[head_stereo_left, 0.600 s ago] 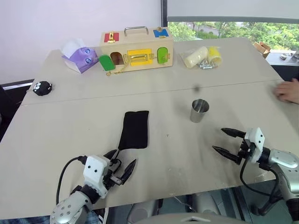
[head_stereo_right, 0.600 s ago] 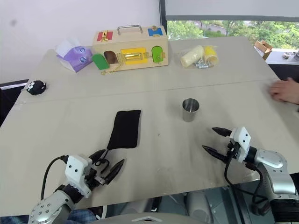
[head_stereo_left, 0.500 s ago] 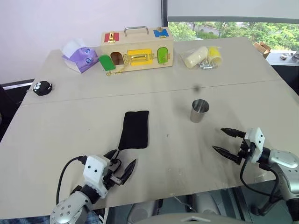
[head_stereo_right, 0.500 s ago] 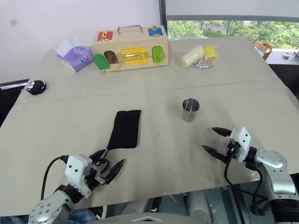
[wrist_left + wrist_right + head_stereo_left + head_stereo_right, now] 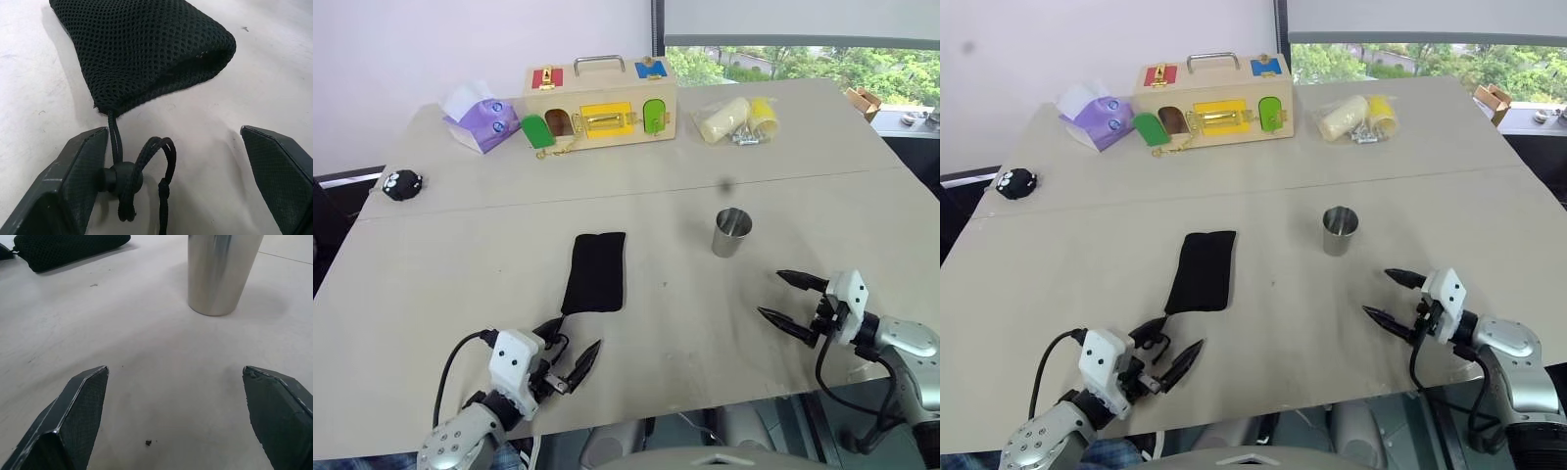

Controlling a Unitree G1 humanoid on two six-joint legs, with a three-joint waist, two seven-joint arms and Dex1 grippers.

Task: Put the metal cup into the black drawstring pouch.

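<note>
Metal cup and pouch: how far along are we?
Nothing is done yet. The metal cup stands upright on the table, apart from the black drawstring pouch, which lies flat. The left gripper is open near the pouch's cord; the right gripper is open short of the cup. Grasping, opening and inserting remain.

The black drawstring pouch (image 5: 146,54) is lying flat on the pale tabletop (image 5: 264,73), its mesh weave showing and its mouth facing the left gripper (image 5: 188,181). The cord (image 5: 146,161) (thin, black, looped through a small round toggle) is trailing from the mouth and lying just beside one finger (image 5: 73,181), while the fingers are standing wide apart with nothing between them but cord and tabletop.
</note>
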